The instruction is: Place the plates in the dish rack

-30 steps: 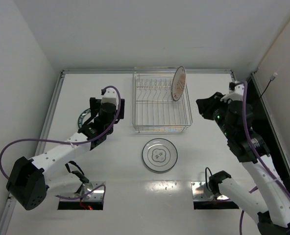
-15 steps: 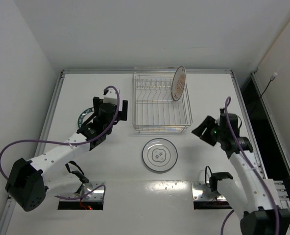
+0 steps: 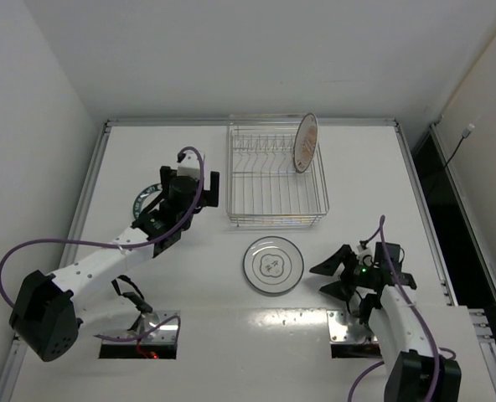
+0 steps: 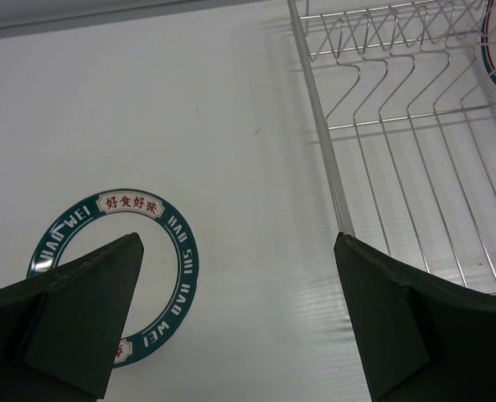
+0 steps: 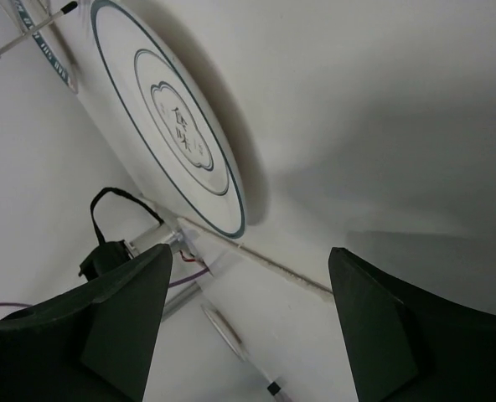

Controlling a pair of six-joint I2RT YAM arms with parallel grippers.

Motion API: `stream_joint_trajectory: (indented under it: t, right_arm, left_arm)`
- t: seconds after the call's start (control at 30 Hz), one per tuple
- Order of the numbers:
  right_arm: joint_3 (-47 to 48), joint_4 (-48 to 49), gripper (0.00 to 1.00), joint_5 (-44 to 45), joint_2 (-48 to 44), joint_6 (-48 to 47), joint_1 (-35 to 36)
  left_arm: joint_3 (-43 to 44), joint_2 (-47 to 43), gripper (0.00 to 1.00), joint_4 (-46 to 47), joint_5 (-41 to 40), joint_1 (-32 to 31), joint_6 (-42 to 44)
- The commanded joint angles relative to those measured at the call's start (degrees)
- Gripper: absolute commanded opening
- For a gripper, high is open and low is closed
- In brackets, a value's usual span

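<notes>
The silver wire dish rack (image 3: 277,180) stands at the back centre, and its left side shows in the left wrist view (image 4: 399,126). One plate (image 3: 305,142) with an orange-brown rim stands upright at the rack's far right end. A pale grey plate (image 3: 273,265) with a dark ring lies flat in front of the rack and also shows in the right wrist view (image 5: 173,126). Left of the rack lies a green-rimmed plate (image 3: 146,201) (image 4: 114,268), partly hidden by the left arm. My left gripper (image 3: 189,179) (image 4: 238,243) hangs open between that plate and the rack. My right gripper (image 3: 330,279) (image 5: 250,251) is low, open and empty, just right of the grey plate.
Two mounting plates (image 3: 139,333) (image 3: 354,327) with cables sit at the near edge by the arm bases. A metal rail (image 3: 89,193) runs along the table's left side and another (image 3: 420,193) along its right. White walls close in the back and sides.
The right arm swung from the back right beside the rack down to the front, next to the grey plate, and its jaws opened wide. The left arm barely moved.
</notes>
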Motion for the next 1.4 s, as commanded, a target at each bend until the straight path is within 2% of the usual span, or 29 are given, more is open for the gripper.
stream_joint_trajectory:
  t: [0.0,0.1,0.3,0.5,0.57,0.77,0.9,1.0,1.03,1.1,1.23,1.27,1.37]
  right_arm:
    - [1.9,1.4,0.73,-1.8,1.4,-1.3,0.3]
    - [-2.3,7.3,0.73,-2.4,4.1,0.7,0.3]
    - [0.7,11.8,0.73,4.6,10.2,3.2,2.2]
    - [0.0,25.7,0.73,11.4,12.4,14.5,11.4]
    - [0.0,30.5,0.73,12.6,18.1,16.4,14.9]
    - [3.3,39.1,0.7,12.5,37.2,17.2,18.5]
    - [7.2,38.4,0.69,15.8,41.3,17.9,21.8]
    - [9.4,36.7,0.54,17.4,43.2,17.9,23.7]
    - [9.4,36.7,0.39,17.4,44.0,17.9,23.7]
    - [8.0,37.5,0.25,18.0,43.3,18.7,23.7]
    - [5.8,39.0,0.08,20.0,38.3,20.8,23.7]
    - [5.8,39.0,0.0,20.0,37.8,20.8,23.7]
    - [8.6,33.8,0.0,20.0,35.8,18.5,24.5]
  left_arm:
    - [1.4,-1.2,0.98,1.7,0.2,-0.4,0.1]
    - [1.4,-1.2,0.98,1.7,-0.4,-0.4,0.1]
    - [1.4,-0.7,0.98,2.3,-1.6,-0.4,-0.4]
    - [1.4,-0.7,0.98,2.3,-2.7,-0.4,-0.4]
    - [1.4,-0.7,0.98,2.3,-3.2,-0.4,-0.4]
    - [0.9,-1.2,0.98,3.1,-5.0,-0.4,-0.4]
    - [1.6,-0.6,0.98,2.4,-7.0,-0.4,-0.4]
    - [1.1,-1.1,0.98,3.0,-8.3,-0.4,0.1]
    - [1.1,-1.1,0.98,3.0,-8.3,-0.4,0.7]
    - [1.1,-1.1,0.98,3.0,-8.9,-0.4,0.7]
    - [1.1,-1.1,0.98,3.0,-8.3,-0.4,0.7]
    - [1.1,-1.1,0.98,3.0,-8.3,-0.4,0.7]
    - [1.1,-1.1,0.98,3.0,-8.9,-0.4,0.7]
